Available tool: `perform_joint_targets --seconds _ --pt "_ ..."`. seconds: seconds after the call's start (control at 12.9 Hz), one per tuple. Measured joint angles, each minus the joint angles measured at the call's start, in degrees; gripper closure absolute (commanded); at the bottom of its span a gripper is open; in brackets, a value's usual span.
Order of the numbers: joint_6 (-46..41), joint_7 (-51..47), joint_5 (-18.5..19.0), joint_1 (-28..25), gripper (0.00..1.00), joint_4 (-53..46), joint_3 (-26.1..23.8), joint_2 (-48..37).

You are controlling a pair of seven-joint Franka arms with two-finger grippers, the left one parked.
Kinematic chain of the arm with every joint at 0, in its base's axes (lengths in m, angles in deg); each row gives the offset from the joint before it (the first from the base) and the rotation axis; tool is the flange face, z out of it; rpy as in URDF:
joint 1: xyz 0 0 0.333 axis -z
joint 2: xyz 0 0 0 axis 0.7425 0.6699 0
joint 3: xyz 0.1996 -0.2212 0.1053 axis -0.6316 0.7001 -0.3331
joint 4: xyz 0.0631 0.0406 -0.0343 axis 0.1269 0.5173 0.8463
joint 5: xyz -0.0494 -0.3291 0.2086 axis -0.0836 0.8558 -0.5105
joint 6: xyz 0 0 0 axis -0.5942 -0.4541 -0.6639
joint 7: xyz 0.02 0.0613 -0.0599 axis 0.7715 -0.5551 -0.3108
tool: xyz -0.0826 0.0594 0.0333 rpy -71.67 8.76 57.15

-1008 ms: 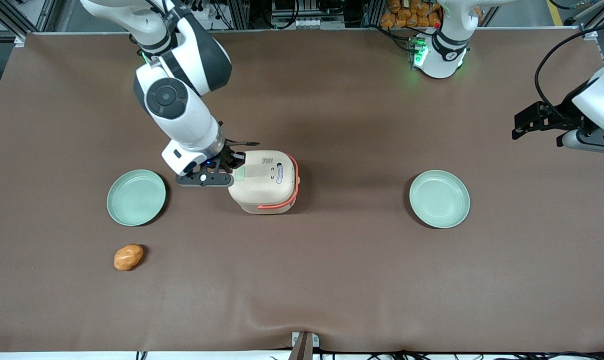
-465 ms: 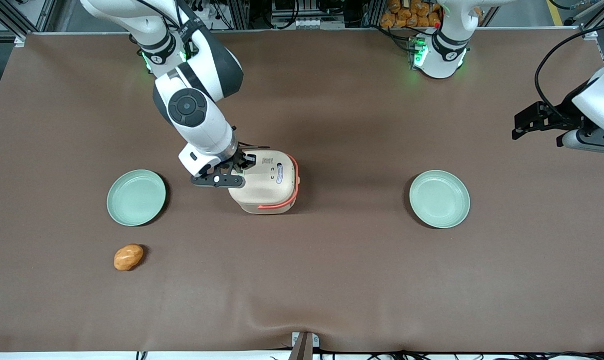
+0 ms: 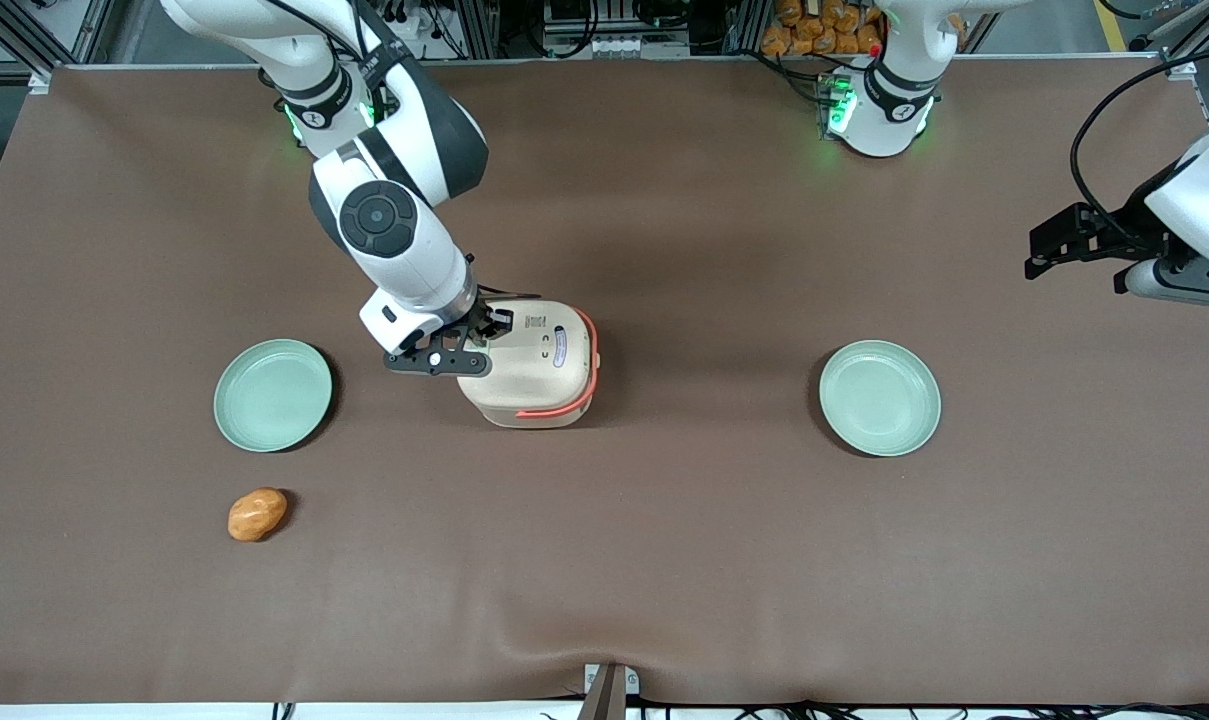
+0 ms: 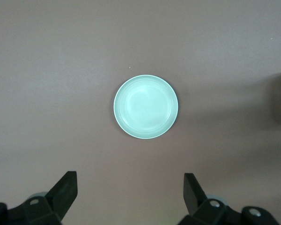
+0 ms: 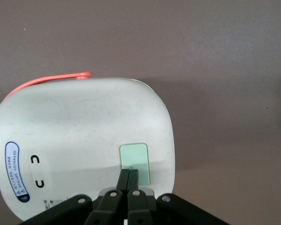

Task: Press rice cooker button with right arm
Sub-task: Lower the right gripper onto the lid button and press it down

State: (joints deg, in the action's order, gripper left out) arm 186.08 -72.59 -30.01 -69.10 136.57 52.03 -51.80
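The cream rice cooker (image 3: 530,365) with its coral-orange handle band (image 3: 590,360) stands in the middle of the brown table. On its lid sits a pale green rectangular button (image 5: 135,158). My right arm (image 3: 394,230) reaches down over the cooker's edge nearest the working arm's end. Its gripper (image 5: 129,171) is shut, fingertips pressed together and resting on the green button's edge. In the front view the gripper (image 3: 484,335) hides the button.
A mint-green plate (image 3: 273,394) lies beside the cooker toward the working arm's end, another plate (image 3: 879,397) toward the parked arm's end. An orange bread roll (image 3: 257,514) lies nearer the front camera than the first plate.
The right arm moved down and a little farther over the cooker's lid, covering the green button that showed one second ago. In the last half second it barely shifted.
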Motion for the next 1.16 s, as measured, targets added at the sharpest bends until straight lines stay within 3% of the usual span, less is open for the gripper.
perform_joint_targets --seconds 1.16 --pt "1.3 -0.7 0.0 0.1 1.0 0.4 0.2 1.2"
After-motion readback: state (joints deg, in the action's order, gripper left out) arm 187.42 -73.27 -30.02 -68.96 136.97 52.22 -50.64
